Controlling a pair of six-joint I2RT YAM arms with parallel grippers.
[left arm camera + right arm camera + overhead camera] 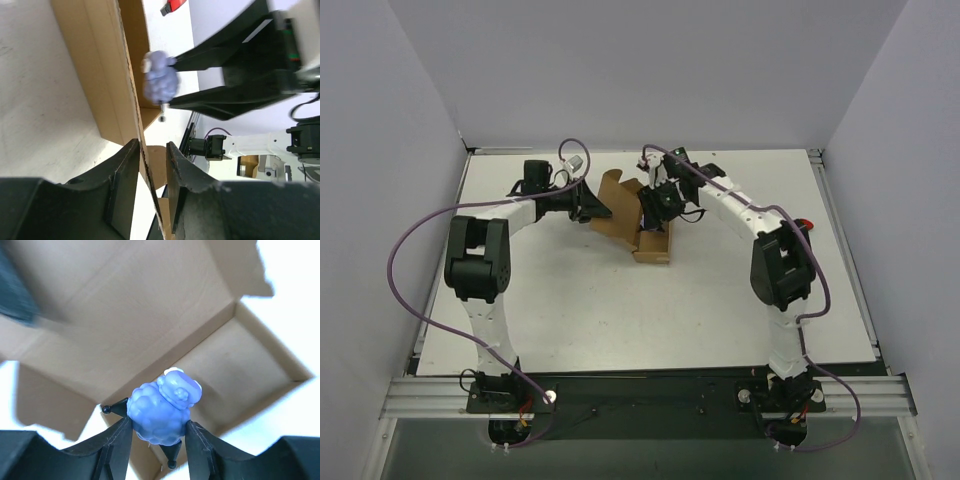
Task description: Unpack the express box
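The express box (pixel 638 222) is a brown cardboard carton lying open in the middle of the table, flaps spread. My left gripper (pixel 152 172) is part open around one flap of the express box (pixel 110 75), the cardboard edge between its fingers. My right gripper (pixel 159 437) is shut on a small blue sheep-like toy (pixel 162 412) and holds it just above the open box interior (pixel 235 365). The toy also shows in the left wrist view (pixel 160 80), between the right gripper's black fingers. In the top view both grippers meet at the box, left gripper (pixel 592 205) on its left, right gripper (pixel 655 205) over it.
A slim red-and-black utility knife (pixel 804 224) lies on the table at the right, behind my right arm; it also shows in the left wrist view (pixel 172 6). White walls close the table on three sides.
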